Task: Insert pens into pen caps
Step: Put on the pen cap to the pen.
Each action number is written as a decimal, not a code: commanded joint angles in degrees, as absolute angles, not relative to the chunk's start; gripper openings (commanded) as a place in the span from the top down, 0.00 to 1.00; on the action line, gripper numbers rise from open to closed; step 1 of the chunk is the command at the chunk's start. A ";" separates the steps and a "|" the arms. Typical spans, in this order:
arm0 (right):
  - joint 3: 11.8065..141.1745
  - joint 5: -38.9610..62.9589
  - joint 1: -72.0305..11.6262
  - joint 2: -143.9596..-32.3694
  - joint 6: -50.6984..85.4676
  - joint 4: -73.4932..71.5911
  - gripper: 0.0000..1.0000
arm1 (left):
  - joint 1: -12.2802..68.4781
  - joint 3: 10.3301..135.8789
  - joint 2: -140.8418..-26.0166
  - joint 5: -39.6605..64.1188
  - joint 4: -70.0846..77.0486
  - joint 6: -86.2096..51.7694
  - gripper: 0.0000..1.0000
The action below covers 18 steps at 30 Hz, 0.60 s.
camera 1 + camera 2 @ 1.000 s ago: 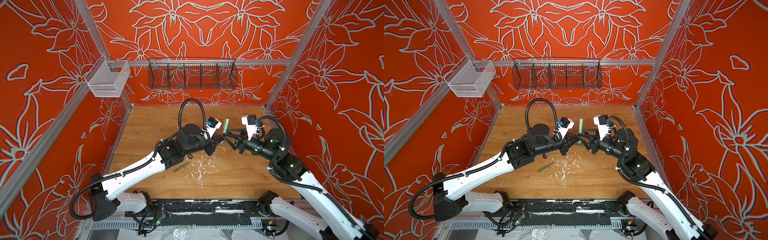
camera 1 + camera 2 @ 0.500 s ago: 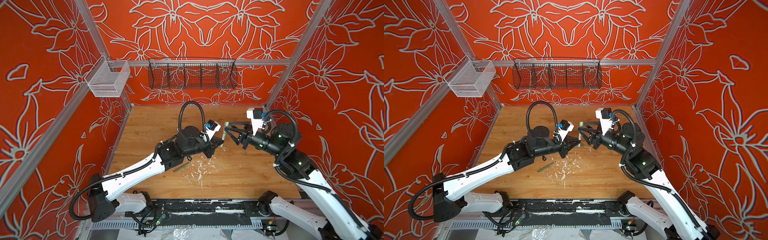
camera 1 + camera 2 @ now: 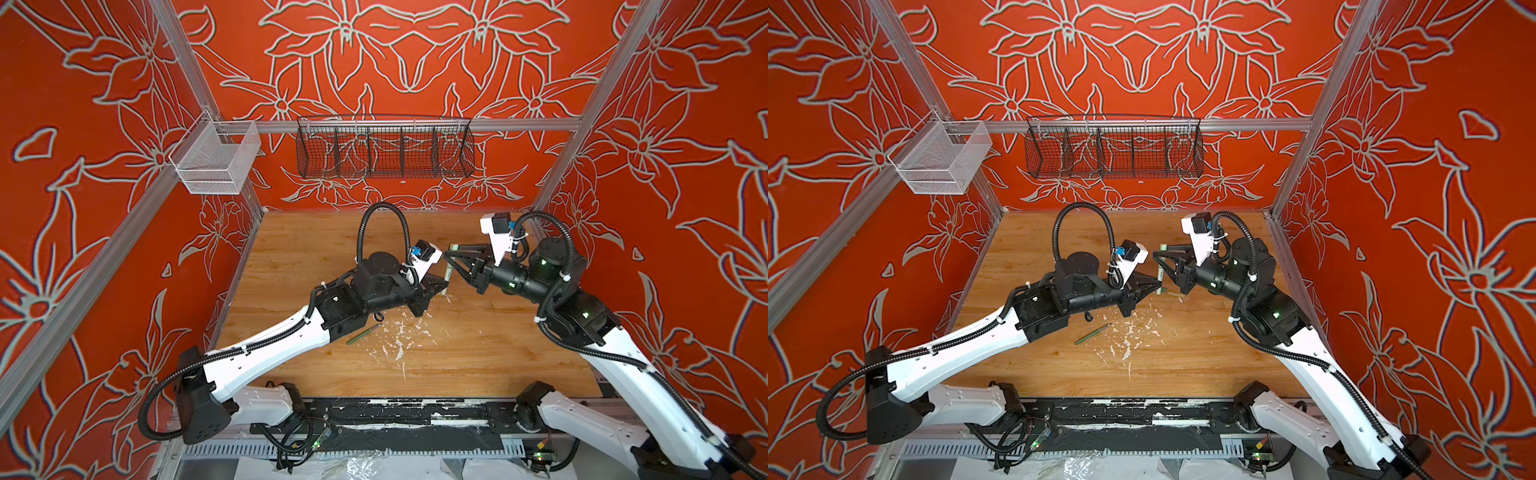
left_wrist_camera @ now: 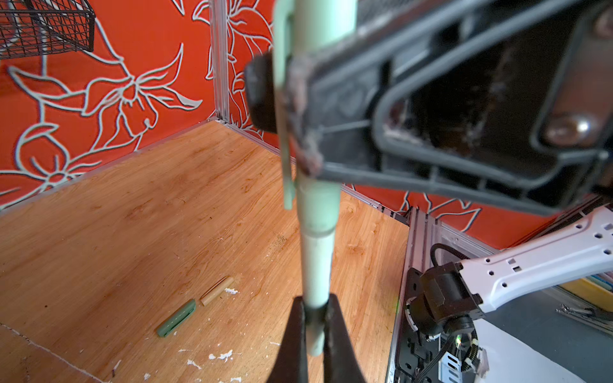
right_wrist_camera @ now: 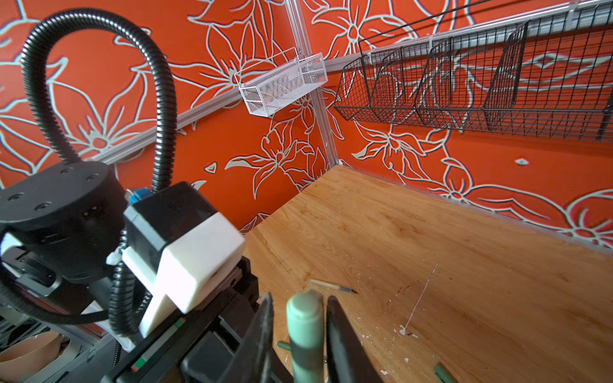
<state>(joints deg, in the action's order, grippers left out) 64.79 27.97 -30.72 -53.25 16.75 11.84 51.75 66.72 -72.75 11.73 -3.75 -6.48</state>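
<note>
Closing in since a second ago, the right hand (image 5: 300, 306) now pinches the pale mint cap (image 4: 317, 202), its fingers narrowed. The cap sits on the pale mint pen (image 4: 316, 265), held above the worktop (image 3: 478, 357), its uncapped end clamped in the left hand (image 4: 313, 306).

No readable text, labels, brands, numbers on any surface in view.
</note>
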 commanded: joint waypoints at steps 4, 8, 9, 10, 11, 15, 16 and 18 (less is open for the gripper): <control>66.09 30.23 -30.18 -53.46 17.23 10.01 0.92 | 51.51 67.39 -73.13 10.36 -2.57 -6.59 1.00; 65.24 31.04 -30.21 -53.36 16.65 11.12 1.00 | 51.50 69.12 -73.33 6.50 -3.50 -5.97 1.00; 65.00 31.28 -30.15 -53.27 16.39 11.66 1.00 | 51.50 69.95 -73.48 5.65 -3.98 -5.53 1.00; 64.80 31.65 -30.16 -53.18 16.09 12.21 1.00 | 51.50 70.72 -73.60 4.99 -4.43 -5.16 1.00; 64.45 32.34 -30.16 -53.02 15.70 12.70 1.00 | 51.41 71.56 -73.72 4.43 -4.66 -4.78 1.00; 61.89 32.88 -30.18 -52.14 14.43 14.91 1.00 | 50.64 75.23 -74.54 4.21 -5.22 -3.88 1.00; 61.22 33.31 -30.23 -52.01 14.38 15.31 1.00 | 50.49 75.91 -74.76 4.37 -5.15 -3.62 1.00; 59.04 34.22 -30.23 -51.35 15.14 14.82 1.00 | 50.11 77.17 -75.18 4.22 -4.58 -3.43 1.00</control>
